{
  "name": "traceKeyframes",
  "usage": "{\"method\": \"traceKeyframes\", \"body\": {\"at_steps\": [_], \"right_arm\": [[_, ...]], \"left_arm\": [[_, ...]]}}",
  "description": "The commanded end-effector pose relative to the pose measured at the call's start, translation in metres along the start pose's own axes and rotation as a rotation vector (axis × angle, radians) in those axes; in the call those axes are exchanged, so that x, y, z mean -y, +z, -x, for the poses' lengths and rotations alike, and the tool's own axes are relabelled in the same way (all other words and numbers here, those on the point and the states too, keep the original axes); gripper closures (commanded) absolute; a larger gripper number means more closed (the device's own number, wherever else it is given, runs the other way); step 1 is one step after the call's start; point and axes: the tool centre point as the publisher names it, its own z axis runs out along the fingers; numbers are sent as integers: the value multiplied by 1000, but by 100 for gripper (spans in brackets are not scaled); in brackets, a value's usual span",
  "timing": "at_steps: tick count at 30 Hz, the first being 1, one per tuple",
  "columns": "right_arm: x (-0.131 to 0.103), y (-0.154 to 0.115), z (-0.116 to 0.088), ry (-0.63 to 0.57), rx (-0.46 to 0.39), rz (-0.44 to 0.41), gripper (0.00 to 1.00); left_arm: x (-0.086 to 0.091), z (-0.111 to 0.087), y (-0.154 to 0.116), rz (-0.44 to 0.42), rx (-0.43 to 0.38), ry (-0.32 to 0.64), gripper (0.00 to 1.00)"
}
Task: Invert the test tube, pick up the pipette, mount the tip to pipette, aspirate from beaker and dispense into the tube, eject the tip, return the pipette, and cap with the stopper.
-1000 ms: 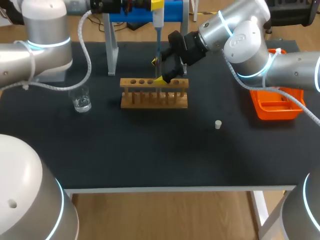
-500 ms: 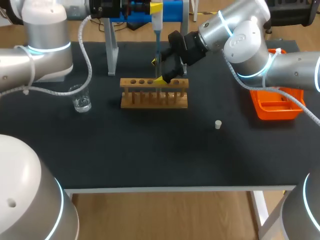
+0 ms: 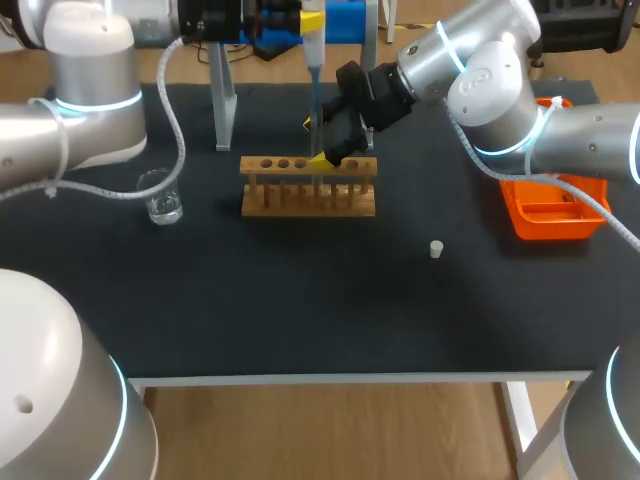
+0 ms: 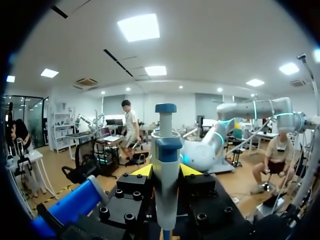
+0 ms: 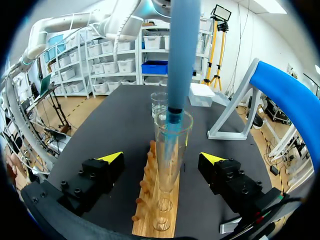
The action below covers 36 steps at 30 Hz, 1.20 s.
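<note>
Descent of the blue-and-white plastic pipette (image 4: pixel 165 165) over the last second has brought its lower end inside the mouth of the clear glass test tube (image 5: pixel 172 145), which stands in the wooden rack (image 3: pixel 308 187). The left gripper (image 4: pixel 166 171) pinches the pipette body. The right gripper (image 5: pixel 162 158) stands spread beside the tube, not touching it. Dispensing is judged imminent.

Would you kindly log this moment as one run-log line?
left gripper: shut on blue-and-white pipette; pipette tip: inside clear glass test tube in wooden rack; right gripper: open, flanking tube
</note>
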Motion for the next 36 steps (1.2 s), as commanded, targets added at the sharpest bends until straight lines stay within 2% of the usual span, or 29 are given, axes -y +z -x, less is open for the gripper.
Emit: {"method": "traceKeyframes", "body": {"at_steps": [1,36], "right_arm": [[0,0,1,0,-3,-2,0],[0,0,1,0,-3,-2,0]], "left_arm": [[-2,-1,2,-2,5,-1,100],[-11,3,5,5,2,-25,100]]}}
